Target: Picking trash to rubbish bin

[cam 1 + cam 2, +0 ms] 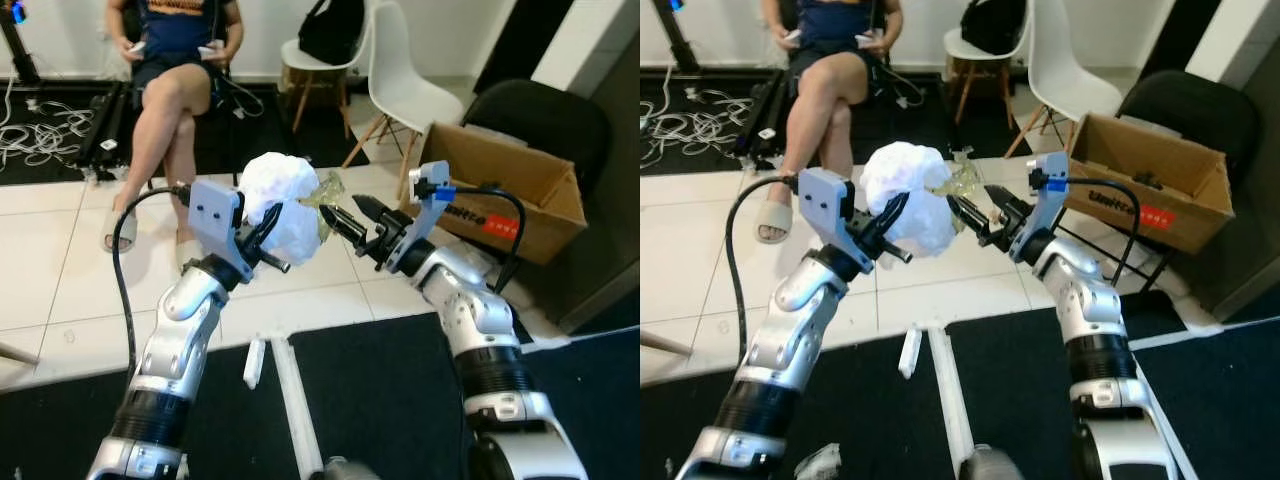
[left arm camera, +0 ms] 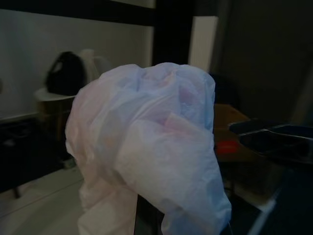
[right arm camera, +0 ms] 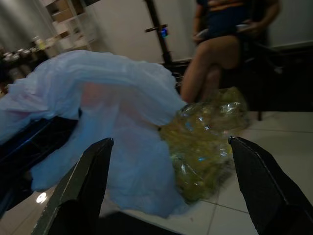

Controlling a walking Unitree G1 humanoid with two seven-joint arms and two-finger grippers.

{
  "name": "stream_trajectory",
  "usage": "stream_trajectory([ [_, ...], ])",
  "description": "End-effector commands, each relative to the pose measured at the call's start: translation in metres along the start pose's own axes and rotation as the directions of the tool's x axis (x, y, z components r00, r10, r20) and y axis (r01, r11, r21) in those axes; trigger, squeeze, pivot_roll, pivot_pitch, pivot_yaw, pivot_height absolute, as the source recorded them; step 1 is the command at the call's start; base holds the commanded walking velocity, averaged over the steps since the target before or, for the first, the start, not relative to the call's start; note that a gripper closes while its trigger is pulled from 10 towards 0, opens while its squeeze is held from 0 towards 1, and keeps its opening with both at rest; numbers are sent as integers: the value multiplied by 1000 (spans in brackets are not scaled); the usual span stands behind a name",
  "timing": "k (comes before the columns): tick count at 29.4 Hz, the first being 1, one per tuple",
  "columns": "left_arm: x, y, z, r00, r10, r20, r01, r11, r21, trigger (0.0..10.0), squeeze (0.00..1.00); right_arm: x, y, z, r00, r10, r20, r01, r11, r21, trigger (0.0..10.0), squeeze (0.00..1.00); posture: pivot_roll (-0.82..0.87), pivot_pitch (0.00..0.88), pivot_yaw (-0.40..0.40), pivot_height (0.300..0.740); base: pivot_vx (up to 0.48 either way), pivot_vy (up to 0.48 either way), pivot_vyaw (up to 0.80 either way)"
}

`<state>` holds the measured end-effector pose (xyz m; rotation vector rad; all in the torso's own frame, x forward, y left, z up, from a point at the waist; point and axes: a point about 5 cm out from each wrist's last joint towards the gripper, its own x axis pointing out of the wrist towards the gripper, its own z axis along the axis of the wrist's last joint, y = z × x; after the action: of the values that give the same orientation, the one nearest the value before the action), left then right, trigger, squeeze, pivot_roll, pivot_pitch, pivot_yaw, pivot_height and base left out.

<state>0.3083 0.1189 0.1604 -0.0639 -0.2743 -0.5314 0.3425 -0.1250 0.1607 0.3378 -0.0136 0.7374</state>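
Note:
A crumpled white plastic bag is held up, with my left gripper shut on its lower left side. A scrunched yellowish clear wrapper sticks out from behind the bag's right side. My right gripper is open, its fingertips just right of the bag and level with the wrapper. In the right wrist view the bag and wrapper lie ahead between the spread fingers. In the left wrist view the bag is close up. A brown cardboard box stands open on the floor to the right.
A person sits on a chair ahead to the left with crossed legs. Two white chairs and a black chair stand behind the box. Cables lie at the far left. A white strip and a small white piece lie on the black mat below.

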Motion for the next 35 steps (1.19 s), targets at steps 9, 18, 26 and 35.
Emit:
stream_trajectory([
  [9, 0, -3, -2, 1000, -17, -10, 17, 1000, 11, 10000, 0, -2, -2, 0, 1000, -6, -12, 6, 1000, -1, 10000, 0, -19, 0, -47, 740, 0, 0, -758],
  [18, 0, -2, -2, 1000, -13, -7, 13, 1000, -1, 10000, 0, -2, -1, -4, 999, 5, -44, -7, 999, -48, 10000, 0, -19, 0, -47, 740, 0, 0, -758],
  [26, -1, -1, -3, 1000, -4, -1, 4, 1000, -18, 10000, 0, -2, -1, -5, 998, 11, -57, -14, 998, -62, 10000, 0, -24, 0, -43, 740, 0, 0, -758],
  [35, -5, 4, -4, 999, 31, 16, -30, 998, -64, 10000, 0, -2, 0, -6, 999, 29, -42, -31, 998, -54, 10000, 0, -22, 0, -44, 740, 0, 0, -419],
])
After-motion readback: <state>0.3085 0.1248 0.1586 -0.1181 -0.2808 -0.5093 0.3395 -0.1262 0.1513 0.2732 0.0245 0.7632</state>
